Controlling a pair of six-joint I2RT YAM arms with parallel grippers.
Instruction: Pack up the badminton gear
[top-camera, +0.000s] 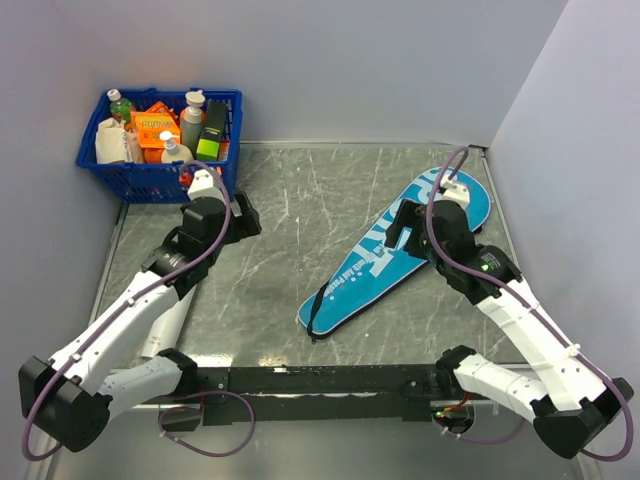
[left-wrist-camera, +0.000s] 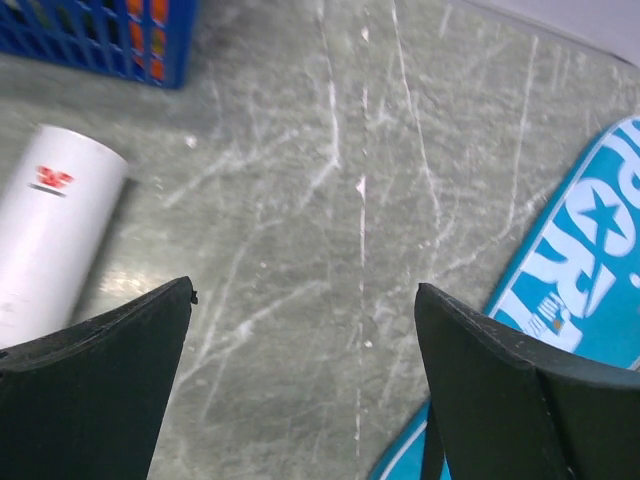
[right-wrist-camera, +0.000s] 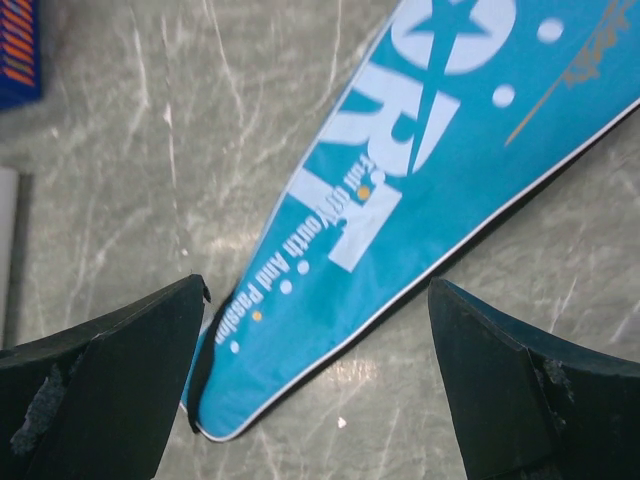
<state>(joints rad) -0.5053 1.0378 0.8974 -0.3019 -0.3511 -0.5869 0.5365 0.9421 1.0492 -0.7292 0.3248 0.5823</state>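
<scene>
**Both arms empty, cover and tube lying loose**

The teal cover (top-camera: 385, 262) lettered "SPORT" lies flat on the surface (top-camera: 300, 190), slanting from near the middle toward the far right corner. The right fingers (right-wrist-camera: 110, 380) hover over it, spread wide and holding nothing. The left fingers (left-wrist-camera: 90, 390) are also wide apart and empty. They hang over bare surface between the cover and the white tube (left-wrist-camera: 50, 240), which lies on its side near the blue basket (top-camera: 160, 178). No racket or shuttlecock shows in any view, and I cannot tell whether they are inside the cover or the tube. The step in hand looks like getting hold of the cover. For that, the right arm would need to drop and pinch the thin edge, which lies flat and offers little to grip; the left could turn toward the tube
</scene>
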